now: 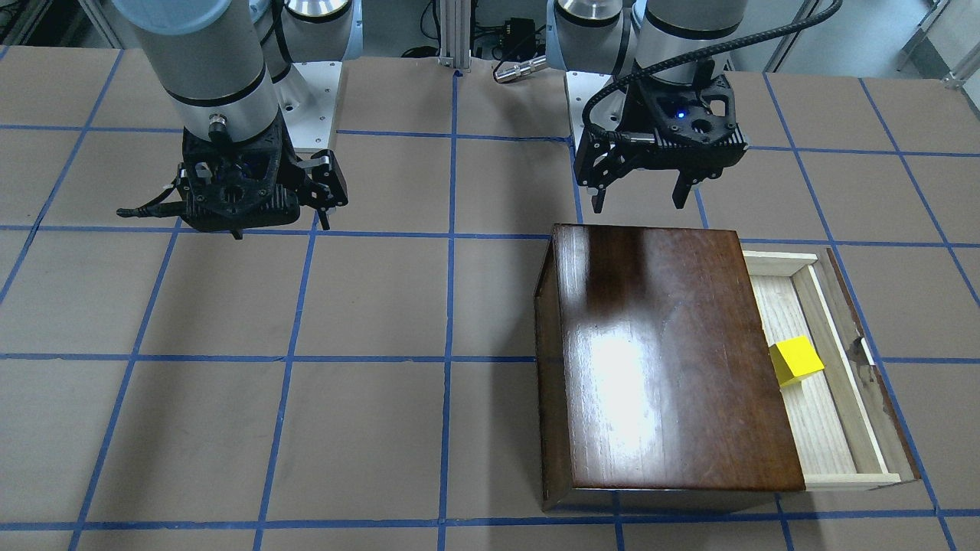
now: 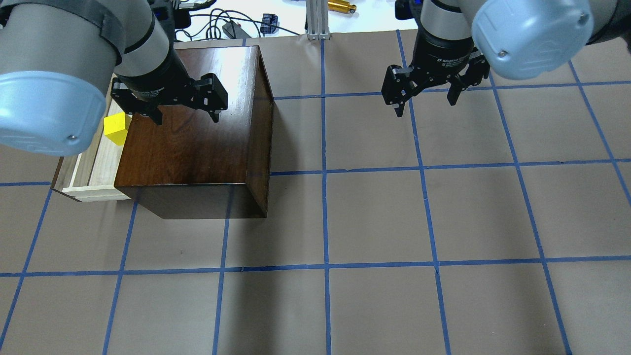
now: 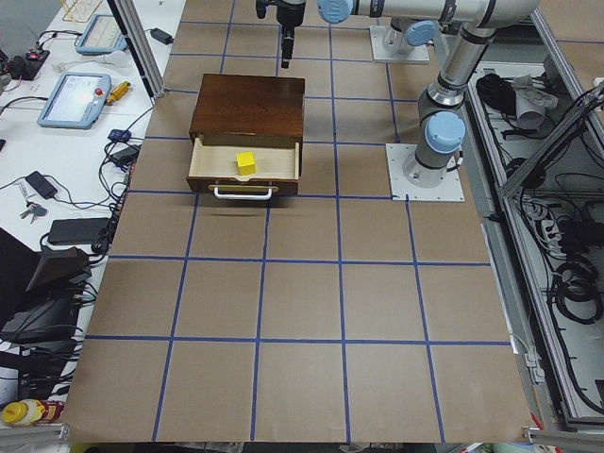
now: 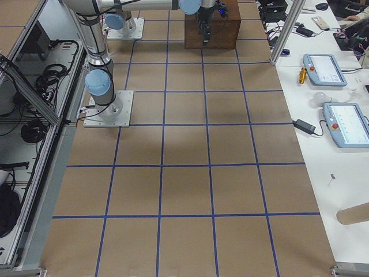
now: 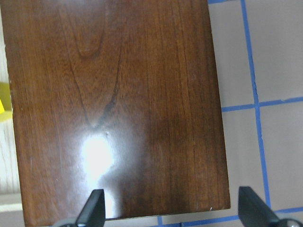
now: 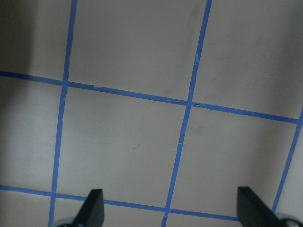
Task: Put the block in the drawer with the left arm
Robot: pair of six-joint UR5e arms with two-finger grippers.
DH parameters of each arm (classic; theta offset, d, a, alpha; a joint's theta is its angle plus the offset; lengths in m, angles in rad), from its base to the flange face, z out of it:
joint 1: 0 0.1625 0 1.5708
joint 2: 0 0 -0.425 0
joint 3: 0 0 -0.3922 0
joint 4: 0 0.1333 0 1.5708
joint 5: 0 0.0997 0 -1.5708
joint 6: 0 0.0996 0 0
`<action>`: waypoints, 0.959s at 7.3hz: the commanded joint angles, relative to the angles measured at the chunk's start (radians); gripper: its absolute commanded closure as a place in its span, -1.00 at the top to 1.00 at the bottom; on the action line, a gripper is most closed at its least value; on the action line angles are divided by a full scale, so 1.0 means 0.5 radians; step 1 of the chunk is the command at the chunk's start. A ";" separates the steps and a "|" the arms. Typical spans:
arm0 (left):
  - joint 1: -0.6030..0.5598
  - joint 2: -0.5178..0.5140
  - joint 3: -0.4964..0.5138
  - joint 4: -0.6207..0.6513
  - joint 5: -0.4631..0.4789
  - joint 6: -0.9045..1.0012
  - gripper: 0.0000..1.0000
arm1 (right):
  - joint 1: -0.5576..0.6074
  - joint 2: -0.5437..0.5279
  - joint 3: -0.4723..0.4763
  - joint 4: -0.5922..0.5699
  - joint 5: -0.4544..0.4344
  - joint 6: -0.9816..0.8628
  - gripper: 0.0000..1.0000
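Table [image 2: 374,217] is papered in brown with a blue tape grid. Benches with pendants and cables run down the far side.

Silver left arm with light-blue joint caps [image 2: 143,39]: its black gripper [image 2: 187,118] hangs over the lid's edge on the glossy dark brown wooden box [image 1: 658,352]. Fingers are spread wide with nothing between them, and the wrist view shows the lid's edge and bare table under them. The right arm's black gripper [image 2: 424,107] is parked over bare table, well apart from the box. It's also spread and empty.

My read: the drop is done and only the retreat is left. To do that well:
- go straight up first, then sideways, since the fingertips are over the lid's edge
- stay off the drawer side so nothing bumps the open drawer or the cube
- keep the fingers spread, no reason to close them over the box

Containers:
- Box: one drawer, on its left-arm side.
- Shallow pale unfinished-wood drawer with dark brown front panel [image 1: 819,428]: pulled well out, pale floor exposed. The light handle [image 3: 243,193] on the front isn't being touched.
- Small bright yellow cube [image 1: 796,360]: on the drawer floor, about mid-length, close to the box mouth and apart from the front panel. It looks flat on one face and turned a little off square. Nothing else visible in the drawer. Can't see the part under the lid.
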 commanded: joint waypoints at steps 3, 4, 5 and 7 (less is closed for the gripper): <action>0.004 -0.003 0.006 0.001 -0.182 0.189 1.00 | 0.000 0.000 0.000 0.000 0.000 -0.001 1.00; 0.007 -0.006 0.003 0.002 -0.182 0.207 1.00 | 0.000 0.000 0.000 0.000 0.000 -0.001 1.00; 0.010 -0.003 0.003 0.002 -0.176 0.210 1.00 | 0.000 0.000 0.000 0.000 0.000 0.002 1.00; 0.004 0.006 0.006 -0.068 -0.160 0.207 1.00 | 0.000 0.000 0.000 0.000 0.000 -0.001 1.00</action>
